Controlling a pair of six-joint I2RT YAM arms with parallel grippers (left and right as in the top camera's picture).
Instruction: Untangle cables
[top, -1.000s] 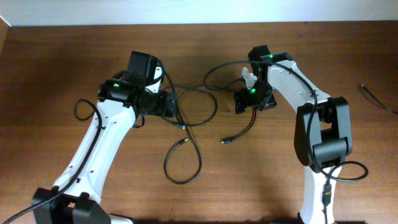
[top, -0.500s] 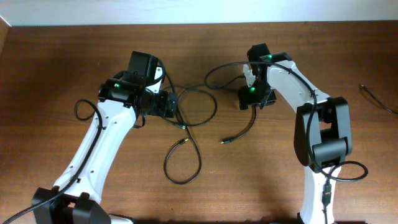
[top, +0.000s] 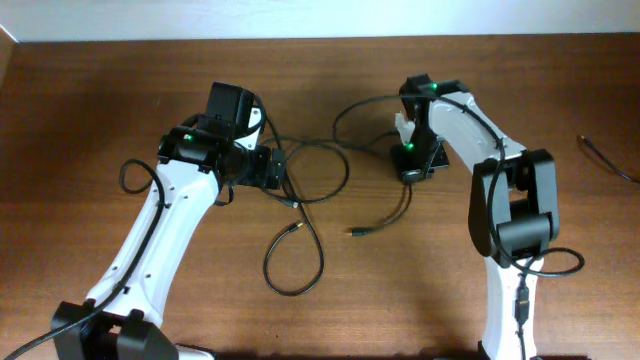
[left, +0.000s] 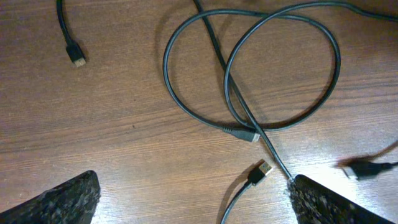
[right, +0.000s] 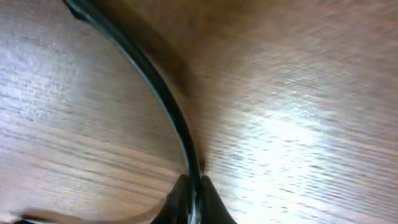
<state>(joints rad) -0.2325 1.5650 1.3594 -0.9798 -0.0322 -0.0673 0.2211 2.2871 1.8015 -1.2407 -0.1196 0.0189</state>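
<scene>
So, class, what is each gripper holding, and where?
Right gripper pinches a cable partway along its cord; left gripper is open, holding nothing.

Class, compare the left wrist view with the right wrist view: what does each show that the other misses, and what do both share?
Only the left wrist view: looped cables crossing one another, several loose plugs, and the left gripper open. Only the right wrist view: the right gripper pinching one cable, seen close and blurred. Both: black cord lying on the wooden table.
</scene>
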